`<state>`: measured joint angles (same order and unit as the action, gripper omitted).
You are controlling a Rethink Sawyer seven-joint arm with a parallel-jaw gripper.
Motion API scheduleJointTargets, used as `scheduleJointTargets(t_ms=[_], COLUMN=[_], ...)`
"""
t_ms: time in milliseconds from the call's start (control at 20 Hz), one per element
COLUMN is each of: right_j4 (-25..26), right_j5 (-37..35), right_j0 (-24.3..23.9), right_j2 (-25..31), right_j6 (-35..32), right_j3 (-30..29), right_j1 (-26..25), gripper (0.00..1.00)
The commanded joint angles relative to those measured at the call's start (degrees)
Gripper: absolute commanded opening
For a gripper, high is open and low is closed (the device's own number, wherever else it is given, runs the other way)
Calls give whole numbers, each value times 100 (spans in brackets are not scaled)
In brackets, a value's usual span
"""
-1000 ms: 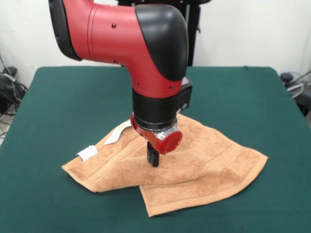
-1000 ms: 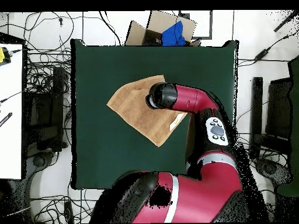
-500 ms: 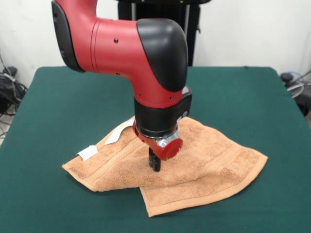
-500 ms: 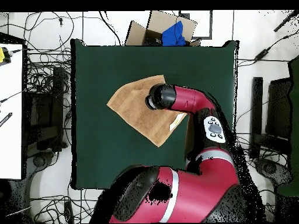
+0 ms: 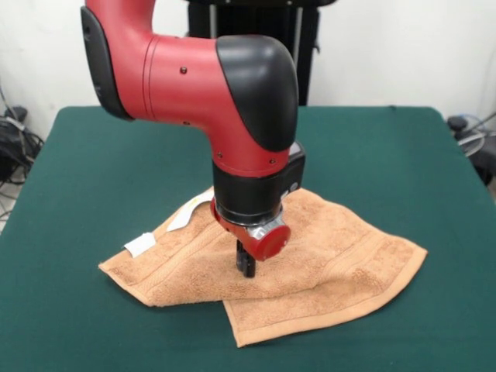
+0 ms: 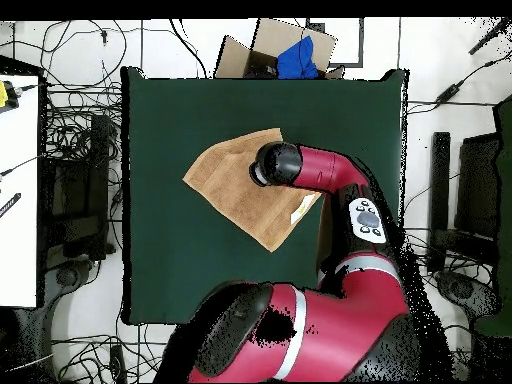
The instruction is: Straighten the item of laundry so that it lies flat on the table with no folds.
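White wall stood behind the table [image 5: 93, 155], whose dark green cloth filled most of the front view. Going left to right there, two white tags [image 5: 140, 245] stuck out from the towel's [image 5: 341, 256] left edge, one flat on the cloth and one curling up near the arm. The towel lay toward the front middle of the table, not flat: an upper layer spread left, and a lower layer stuck out beneath it at the front and reached a corner to the right. Border bands ran along both layers' edges. Over the towel's middle the arm [image 5: 232, 85] came down, and the gripper [image 5: 246, 265] stood upright with its dark tip on or just above the upper layer; the fingers were pinched together, but I could not tell whether they gripped any cloth.

Seen from overhead, cables [image 6: 70, 130] cluttered the floor left of the table. The towel showed as a tan diamond near the table's middle, with the arm's wrist covering its right part. Beyond the table's top edge sat a cardboard box [image 6: 250, 50] with something blue [image 6: 297, 58] in it.
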<state>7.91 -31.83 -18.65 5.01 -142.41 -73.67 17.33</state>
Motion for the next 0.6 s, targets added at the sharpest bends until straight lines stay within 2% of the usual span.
scheduleJointTargets(t_ms=[50, 300, 600], right_j4=[64, 159, 163], right_j5=[212, 1151, 1669], right_j0=[-57, 86, 233], right_j2=[357, 149, -50], right_j6=[-70, -575, -915], right_j3=[-801, -816, -813], right_j1=[-788, -1209, -1431], gripper=[0, 0, 0])
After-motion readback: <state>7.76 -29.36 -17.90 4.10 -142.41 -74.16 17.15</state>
